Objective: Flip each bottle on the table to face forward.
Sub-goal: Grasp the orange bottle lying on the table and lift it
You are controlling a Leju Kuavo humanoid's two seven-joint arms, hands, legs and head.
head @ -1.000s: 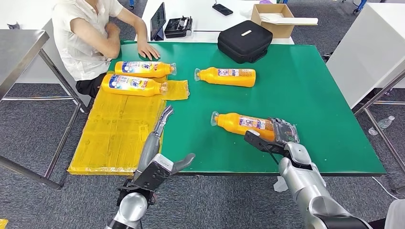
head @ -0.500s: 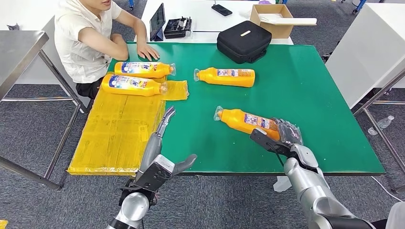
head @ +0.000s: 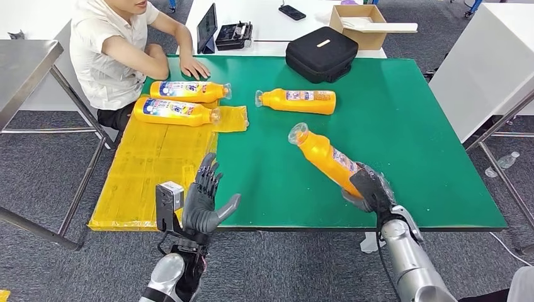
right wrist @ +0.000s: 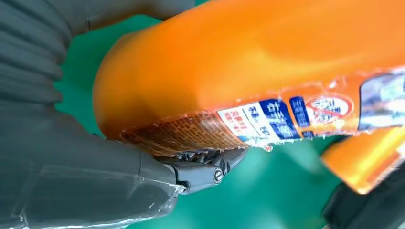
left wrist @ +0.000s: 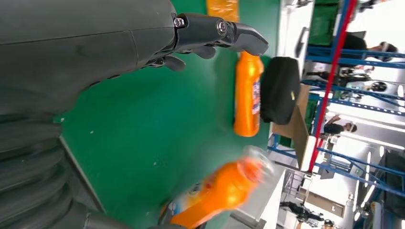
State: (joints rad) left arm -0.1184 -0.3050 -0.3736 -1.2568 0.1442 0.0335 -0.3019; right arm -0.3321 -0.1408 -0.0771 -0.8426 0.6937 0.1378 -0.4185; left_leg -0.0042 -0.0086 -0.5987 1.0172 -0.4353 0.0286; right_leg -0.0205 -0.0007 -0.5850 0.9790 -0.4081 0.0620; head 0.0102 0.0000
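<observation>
My right hand [head: 371, 190] grips the base of an orange bottle [head: 324, 156] and holds it tilted above the green table [head: 403, 126], cap end raised toward the far left. Up close, the right wrist view shows that bottle [right wrist: 267, 62] with its label against my fingers [right wrist: 205, 174]. My left hand [head: 203, 201] hangs raised and open at the table's near edge, holding nothing. A second orange bottle [head: 299, 100] lies on its side mid-table. Two more bottles [head: 189, 91] [head: 173, 112] lie on the yellow mat [head: 157, 170] at the far left, blue labels up.
A person in a white shirt [head: 107, 50] sits at the far left corner with a hand [head: 195, 66] on the table. A black case [head: 322, 53] lies at the far edge. Behind it stands a white table with a cardboard box [head: 362, 22] and a tablet [head: 208, 28].
My right hand has lifted the near bottle off the table and tipped its cap end upward. My left hand has rolled in mid-air to show its open palm, fingers now raised and spread.
</observation>
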